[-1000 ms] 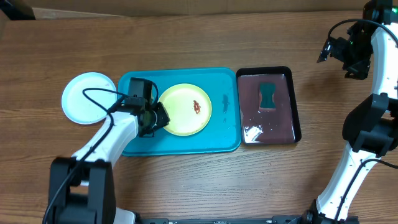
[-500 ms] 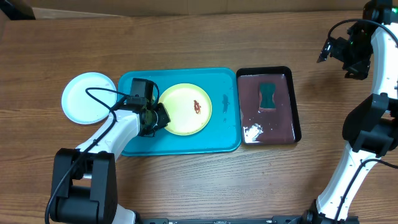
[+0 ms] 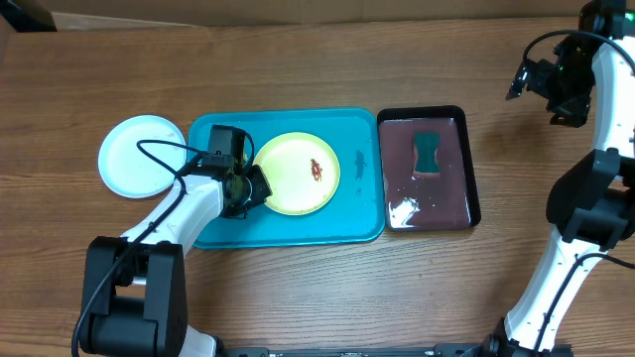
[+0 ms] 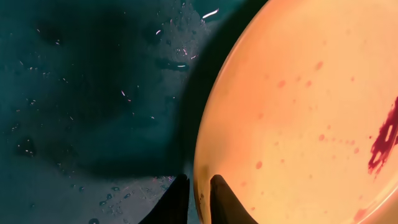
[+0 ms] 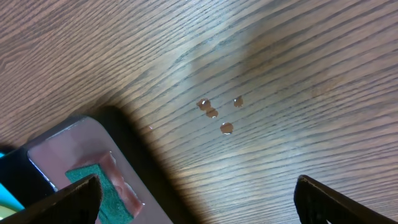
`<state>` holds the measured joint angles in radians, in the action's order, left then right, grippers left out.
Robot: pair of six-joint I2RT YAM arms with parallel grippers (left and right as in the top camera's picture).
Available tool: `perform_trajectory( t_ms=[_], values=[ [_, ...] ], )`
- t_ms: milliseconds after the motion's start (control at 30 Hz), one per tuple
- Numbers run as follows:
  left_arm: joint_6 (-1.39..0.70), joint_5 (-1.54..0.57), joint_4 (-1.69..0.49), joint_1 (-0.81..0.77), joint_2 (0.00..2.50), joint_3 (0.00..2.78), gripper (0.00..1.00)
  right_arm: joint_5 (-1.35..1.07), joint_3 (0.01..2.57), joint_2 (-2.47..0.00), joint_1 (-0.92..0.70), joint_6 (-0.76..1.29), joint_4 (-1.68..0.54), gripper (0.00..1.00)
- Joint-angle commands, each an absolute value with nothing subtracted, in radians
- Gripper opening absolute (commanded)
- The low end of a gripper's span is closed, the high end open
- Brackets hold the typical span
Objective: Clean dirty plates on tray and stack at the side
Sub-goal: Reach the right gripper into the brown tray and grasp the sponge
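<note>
On the bench (image 3: 298,59), the blue tray (image 3: 362,208) carries the yellow plate (image 3: 293,178), flat and face up; being round, it has no long axis; a white plate (image 3: 139,157) lies left of the tray. The left gripper (image 4: 198,193) has narrowed over the last second and now straddles the yellow plate's left rim, not yet closed on it, so gripping looks next; the right gripper (image 5: 199,199) hangs wide apart, empty.

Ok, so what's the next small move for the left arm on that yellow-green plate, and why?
Probably close the fingers on the yellow-green plate's left edge. The left gripper straddles its rim, fingers close on either side, while the plate lies flat in the tray, its reddish smear unwiped. A small squeeze would grip it.
</note>
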<state>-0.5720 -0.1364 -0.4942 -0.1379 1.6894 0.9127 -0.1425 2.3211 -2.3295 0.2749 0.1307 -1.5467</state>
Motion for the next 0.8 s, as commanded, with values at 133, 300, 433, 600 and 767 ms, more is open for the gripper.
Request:
perform_trajectory(
  t_ms=[133,300,433,600,767],
  values=[
    [-0.561,-0.124,-0.52,-0.138,1.692,0.948,0.15,-0.148,2.336,-2.306,0.276,0.13,-1.546,1.0],
    [-0.56,-0.128,-0.544,-0.126,1.692,0.965,0.13,-0.148,2.336,-2.306,0.276,0.13,-1.546,1.0],
    [-0.56,-0.127,-0.548,-0.124,1.692,0.964,0.09,-0.148,2.336,-2.306,0.276,0.13,-1.546,1.0],
    [-0.56,-0.127,-0.549,-0.124,1.692,0.964,0.04,-0.148,2.336,-2.306,0.276,0.13,-1.546,1.0],
    [-0.56,-0.127,-0.553,-0.124,1.692,0.964,0.05,-0.148,2.336,-2.306,0.276,0.13,-1.546,1.0]
  ],
)
